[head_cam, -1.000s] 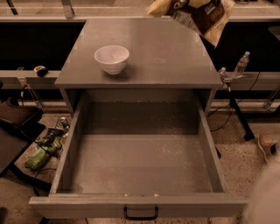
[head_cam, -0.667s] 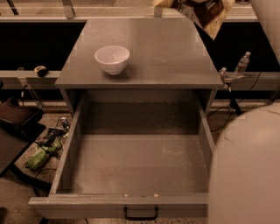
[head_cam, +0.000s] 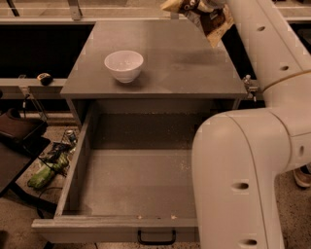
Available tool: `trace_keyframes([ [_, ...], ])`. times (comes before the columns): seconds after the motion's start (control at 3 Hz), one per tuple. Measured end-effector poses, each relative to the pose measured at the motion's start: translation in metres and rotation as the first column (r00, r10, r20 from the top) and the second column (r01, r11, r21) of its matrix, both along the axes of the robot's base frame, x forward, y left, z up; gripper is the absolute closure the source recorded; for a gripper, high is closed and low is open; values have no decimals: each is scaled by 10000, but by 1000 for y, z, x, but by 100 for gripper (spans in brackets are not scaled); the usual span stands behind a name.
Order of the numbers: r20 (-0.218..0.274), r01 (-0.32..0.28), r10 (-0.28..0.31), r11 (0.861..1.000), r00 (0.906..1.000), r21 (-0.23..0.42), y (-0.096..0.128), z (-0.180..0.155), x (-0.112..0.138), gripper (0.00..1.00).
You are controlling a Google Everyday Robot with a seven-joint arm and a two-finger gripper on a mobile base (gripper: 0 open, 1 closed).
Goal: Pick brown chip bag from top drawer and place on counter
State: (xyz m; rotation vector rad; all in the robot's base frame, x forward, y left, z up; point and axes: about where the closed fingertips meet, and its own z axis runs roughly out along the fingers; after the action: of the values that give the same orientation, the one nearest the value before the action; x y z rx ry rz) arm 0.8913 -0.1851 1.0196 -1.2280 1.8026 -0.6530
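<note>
The brown chip bag (head_cam: pixel 214 20) hangs tilted over the back right corner of the counter (head_cam: pixel 180 58), with its pale yellow ends showing. My gripper (head_cam: pixel 206 5) is at the top edge of the view, shut on the bag's upper part and mostly cut off. The top drawer (head_cam: pixel 131 180) is pulled fully open below the counter, and its speckled floor holds nothing. Its black handle (head_cam: pixel 156 238) is at the front.
A white bowl (head_cam: pixel 124 65) stands on the counter's left half. My large white arm (head_cam: pixel 243 165) covers the drawer's right side and runs up past the counter's right edge. Cables and a green object (head_cam: pixel 44 172) lie on the floor at left. A pale ledge (head_cam: pixel 43 12) runs behind.
My arm has swung in from the right and now fills the right side of the view. The bag stays held over the counter's back right corner.
</note>
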Motion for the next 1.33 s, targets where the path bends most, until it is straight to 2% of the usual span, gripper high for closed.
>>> trace_keyframes([
  [0.33, -180, -317, 334, 9957, 9993, 875, 32, -36, 25, 100],
  [0.67, -216, -332, 354, 9950, 9991, 946, 35, -42, 28, 83],
  [1.33, -221, -334, 356, 9950, 9991, 946, 35, -42, 28, 38],
])
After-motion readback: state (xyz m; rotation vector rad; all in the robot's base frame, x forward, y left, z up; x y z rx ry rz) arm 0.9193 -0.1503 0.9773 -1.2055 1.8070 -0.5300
